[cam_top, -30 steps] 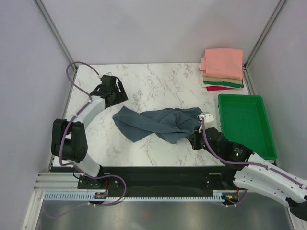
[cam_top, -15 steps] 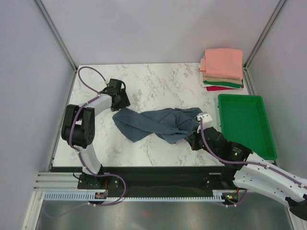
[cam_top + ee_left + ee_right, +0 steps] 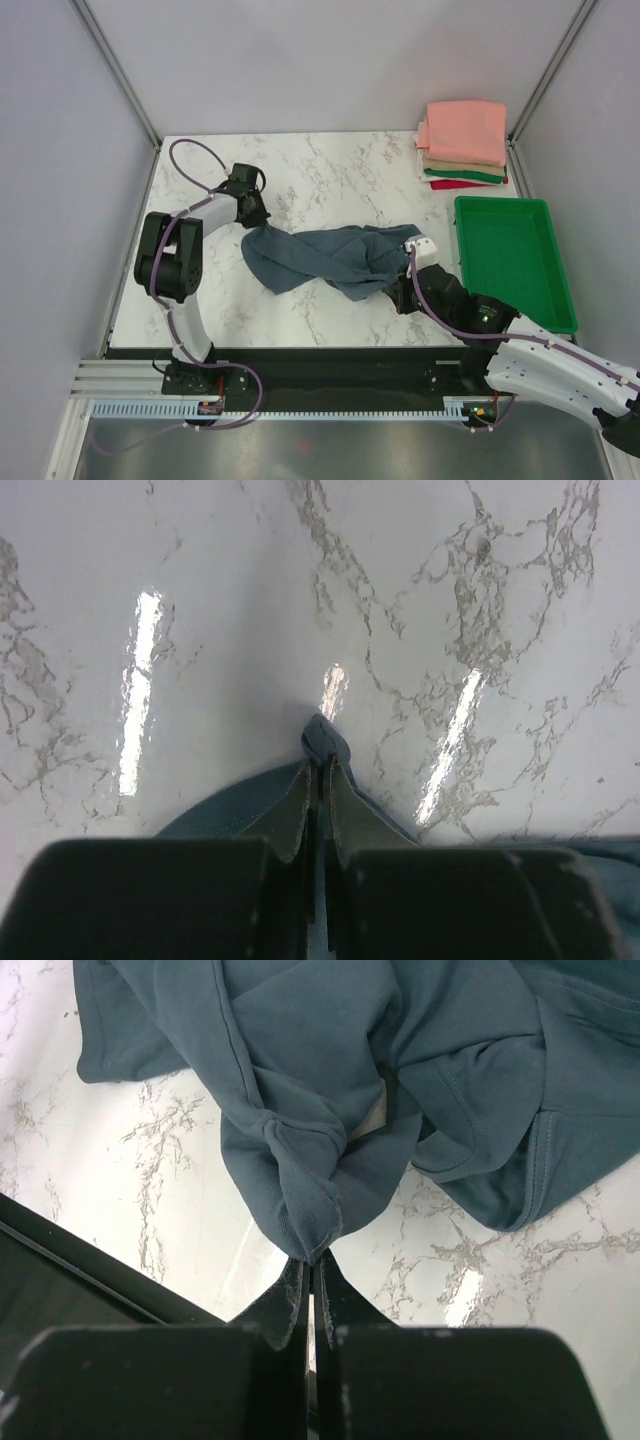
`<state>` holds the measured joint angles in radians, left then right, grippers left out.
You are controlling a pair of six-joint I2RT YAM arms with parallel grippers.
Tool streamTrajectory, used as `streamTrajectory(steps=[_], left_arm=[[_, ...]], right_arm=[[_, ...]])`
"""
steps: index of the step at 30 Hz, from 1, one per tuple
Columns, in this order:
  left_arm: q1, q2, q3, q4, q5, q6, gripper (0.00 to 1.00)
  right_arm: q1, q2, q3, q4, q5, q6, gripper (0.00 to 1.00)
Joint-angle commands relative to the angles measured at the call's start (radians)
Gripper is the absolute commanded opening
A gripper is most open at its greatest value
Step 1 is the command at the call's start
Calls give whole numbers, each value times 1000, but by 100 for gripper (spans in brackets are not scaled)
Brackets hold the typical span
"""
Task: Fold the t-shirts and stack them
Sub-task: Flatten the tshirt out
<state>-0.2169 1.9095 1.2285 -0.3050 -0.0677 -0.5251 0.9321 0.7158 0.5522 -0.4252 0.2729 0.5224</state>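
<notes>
The blue shirt [image 3: 330,258] is lying bunched in a loose band across the middle of the table [image 3: 330,170]. It is running from left to right and is twisted and wrinkled rather than flat.

The left gripper [image 3: 318,775] is sitting at the shirt's far left end, its fingers pressed together on a small corner of the cloth. A little nub of blue is poking out past the fingertips, and the rest is trailing back under the gripper.

The right gripper [image 3: 310,1265] is sitting at the shirt's near right end, its fingers likewise closed tight and pinching a gathered fold of the cloth. The cloth is spreading away from the tips in thick creases. A pale label [image 3: 372,1120] is peeking out among the folds just beyond that pinch.

The folded stack [image 3: 463,145] is resting at the far right corner of the table. The pink shirt [image 3: 465,128] is lying on top, with tan, green and red edges showing beneath it. The green tray [image 3: 512,262] is sitting at the right edge, nearer than the stack. It is close to the blue shirt's right end but apart from it.
</notes>
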Motion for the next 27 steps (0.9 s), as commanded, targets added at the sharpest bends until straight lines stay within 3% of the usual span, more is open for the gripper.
streamTrajectory(steps=[1,7,18,21,27], left_arm=[[-6,-56,34,-43,16,1,2],[-6,-386,80,-181,-55,10,2],[-6,-953,347,-330,-170,221,2],[-6,-1053,358,-300,-170,284,2],[-6,-1257,359,-244,-144,353,2]], right_arm=[[4,11,28,11,2,-6,0],[4,45,167,-7,8,-30,0],[2,168,869,-192,302,-419,0],[4,93,930,-138,264,-507,0],[4,-102,873,34,51,-688,0]])
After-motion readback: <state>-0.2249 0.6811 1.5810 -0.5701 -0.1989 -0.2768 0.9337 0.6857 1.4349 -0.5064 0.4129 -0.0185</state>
